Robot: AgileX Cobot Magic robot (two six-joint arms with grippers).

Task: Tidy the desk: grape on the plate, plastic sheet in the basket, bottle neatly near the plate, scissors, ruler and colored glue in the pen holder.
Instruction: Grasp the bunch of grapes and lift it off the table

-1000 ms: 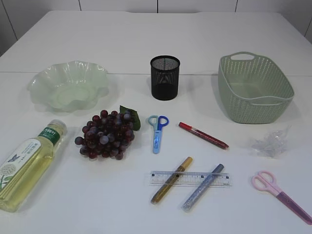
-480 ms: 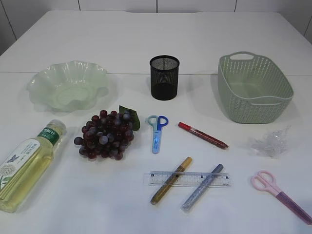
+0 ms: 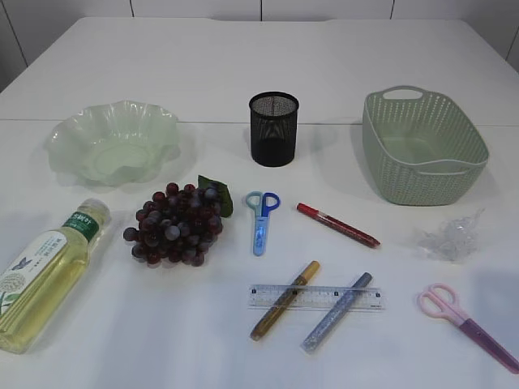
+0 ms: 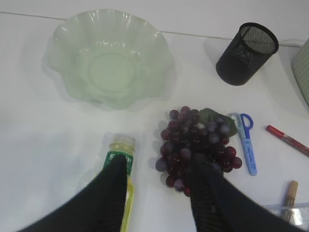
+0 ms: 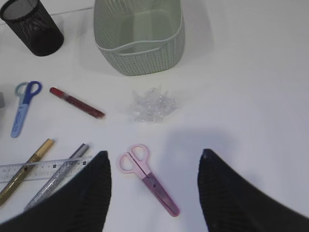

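While neither arm shows in the exterior view, both wrist views show spread jaws holding nothing: the left gripper (image 4: 159, 193) hangs over the bottle neck and the near edge of the grapes, the right gripper (image 5: 154, 188) over the pink scissors (image 3: 466, 325). Nearest on the white table (image 3: 162, 340), the bottle (image 3: 45, 275) lies on its side at far left, cap pointing away toward the plate. The ruler (image 3: 315, 297) lies flat near the front centre, with the gold glue (image 3: 285, 299) and the silver glue (image 3: 337, 311) lying slantwise across it. Pink scissors lie at the front right corner, closed. Farther back, the grapes (image 3: 175, 223) sit beside the bottle, a green leaf at their far side. Blue scissors (image 3: 261, 220) lie just right of the grapes, handles away. The red glue (image 3: 337, 224) lies right of those, apart from them. The crumpled plastic sheet (image 3: 450, 237) sits at right, in front of the basket, not touching it. Farthest back stand the plate (image 3: 113, 142) at left, the mesh pen holder (image 3: 274, 128) upright in the middle, and the basket (image 3: 423, 146) at right.
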